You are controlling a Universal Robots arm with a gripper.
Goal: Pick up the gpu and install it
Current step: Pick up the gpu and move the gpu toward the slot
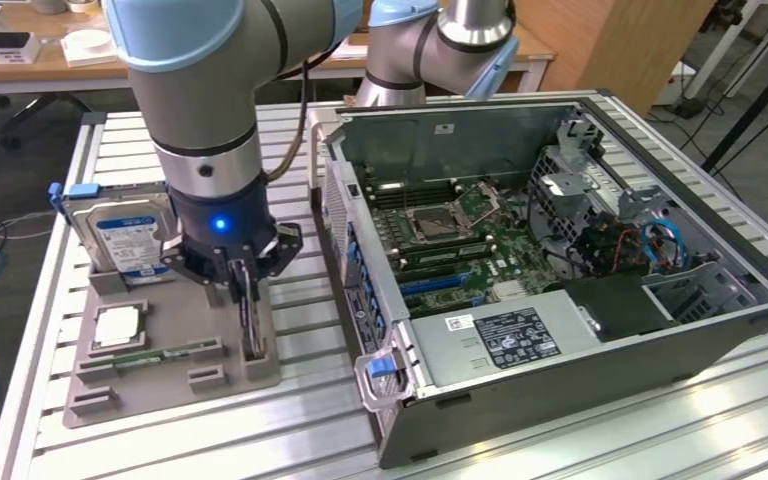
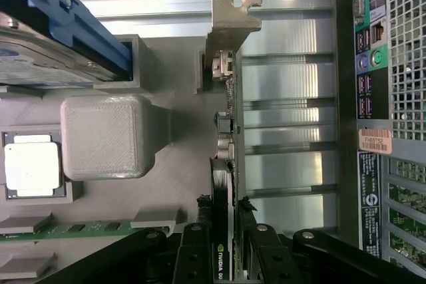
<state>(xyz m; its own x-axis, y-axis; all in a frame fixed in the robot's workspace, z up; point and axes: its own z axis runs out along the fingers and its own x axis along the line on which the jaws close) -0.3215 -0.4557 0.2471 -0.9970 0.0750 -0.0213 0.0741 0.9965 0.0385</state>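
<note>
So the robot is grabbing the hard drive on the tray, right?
Not quite. The fingers are closed on the gpu, not the hard drive, which stands untouched beside it. The gpu is on the tray, as you said. The wrist view shows the card between the fingers.

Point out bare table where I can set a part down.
Bare slats lie along the table's near edge, before the tray and computer case. The strip between them is narrow. The tray is crowded: the claw grips the graphics card there.
</note>
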